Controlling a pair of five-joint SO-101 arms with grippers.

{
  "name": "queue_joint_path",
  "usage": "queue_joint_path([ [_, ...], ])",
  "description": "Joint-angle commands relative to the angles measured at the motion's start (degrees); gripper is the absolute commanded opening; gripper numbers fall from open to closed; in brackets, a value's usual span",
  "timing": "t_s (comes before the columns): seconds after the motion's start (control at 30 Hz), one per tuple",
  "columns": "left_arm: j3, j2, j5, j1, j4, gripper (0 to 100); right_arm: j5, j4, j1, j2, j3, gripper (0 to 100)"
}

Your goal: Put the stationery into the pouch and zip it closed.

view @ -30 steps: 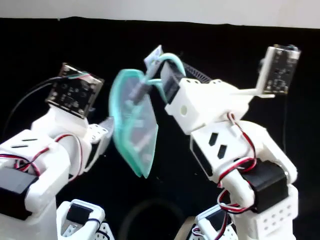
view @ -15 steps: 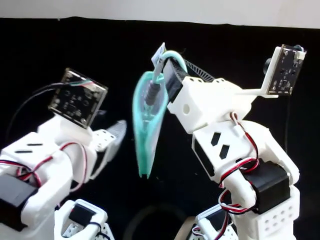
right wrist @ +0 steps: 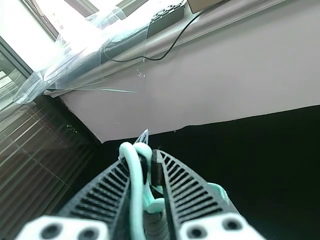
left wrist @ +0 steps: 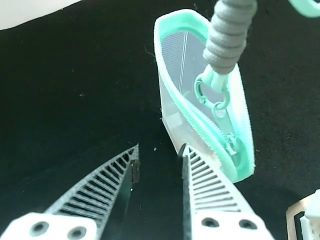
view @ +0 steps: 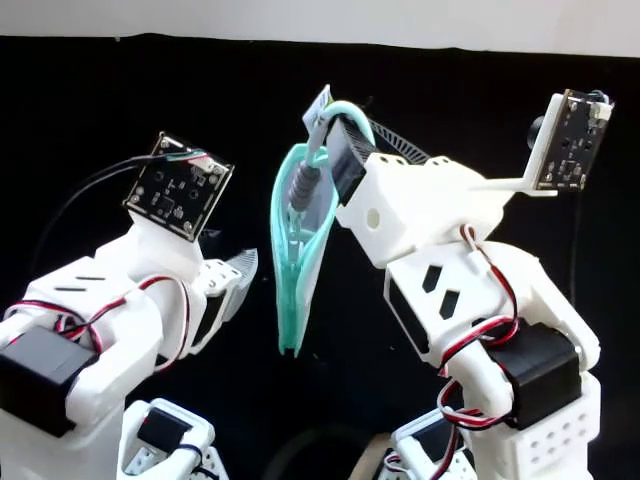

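The pouch has swung edge-on. The right gripper, above it, pinches its loop, and the left gripper sits spread just beside it. Best to catch the pouch's lower edge squarely, steadying it for zipping.

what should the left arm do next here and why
Probably ease the left gripper forward and shut it on the lower edge of the pouch. The pouch hangs in the air from the right gripper, shut on its loop, and the open left gripper sits just short of it; steadying likely comes before zipping.
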State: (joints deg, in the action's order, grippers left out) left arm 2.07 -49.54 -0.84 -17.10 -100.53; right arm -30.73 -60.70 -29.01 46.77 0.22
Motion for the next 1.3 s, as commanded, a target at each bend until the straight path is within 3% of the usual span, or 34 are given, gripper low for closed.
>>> queue_joint_path([
  [0.0, -1.6, -0.6, 0.5, -0.7, -0.6, 15, -0.4, 1.3, 0.7, 0.4, -2.4, 0.7],
  [0.17, -1.6, -0.2, 0.5, -5.8, -0.6, 15, -0.4, 1.3, 0.7, 0.4, -2.4, 0.7],
  [0.63, -1.9, 0.0, 0.5, -11.2, -0.6, 15, -0.4, 1.3, 0.7, 0.0, -2.2, 0.7],
  [0.93, -8.0, 0.0, 0.4, -13.2, -0.8, 15, -0.4, 1.3, 0.7, 0.0, -2.0, 0.7],
  [1.27, -1.2, 0.0, 0.2, -12.3, -0.4, 16, -0.4, 1.3, 0.7, 0.0, -2.1, 0.7],
])
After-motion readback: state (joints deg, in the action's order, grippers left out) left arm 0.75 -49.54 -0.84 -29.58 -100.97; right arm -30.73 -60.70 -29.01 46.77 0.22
